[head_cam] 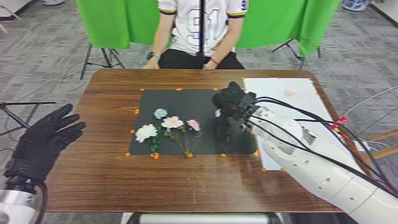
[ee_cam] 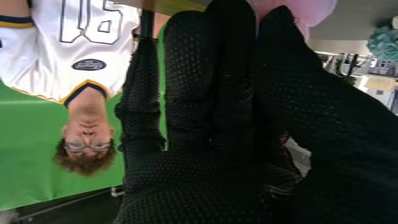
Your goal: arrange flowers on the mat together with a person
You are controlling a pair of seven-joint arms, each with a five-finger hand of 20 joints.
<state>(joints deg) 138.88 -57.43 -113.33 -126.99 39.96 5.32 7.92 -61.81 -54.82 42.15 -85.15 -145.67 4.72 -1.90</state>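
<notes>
Some small way right of the laid flowers (head_cam: 171, 122), curling the right hand (head_cam: 234, 100) nearly closed round a pink flower (ee_cam: 311, 10) above the mat (head_cam: 191, 100), probably to widen the arrangement; holding the left hand (head_cam: 43, 142) loosely open, out of the way.

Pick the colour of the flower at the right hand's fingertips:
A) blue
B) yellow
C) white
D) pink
D: the wrist view shows the pink flower right at the tips of the right hand, while the blue flower sits away from them.
</notes>
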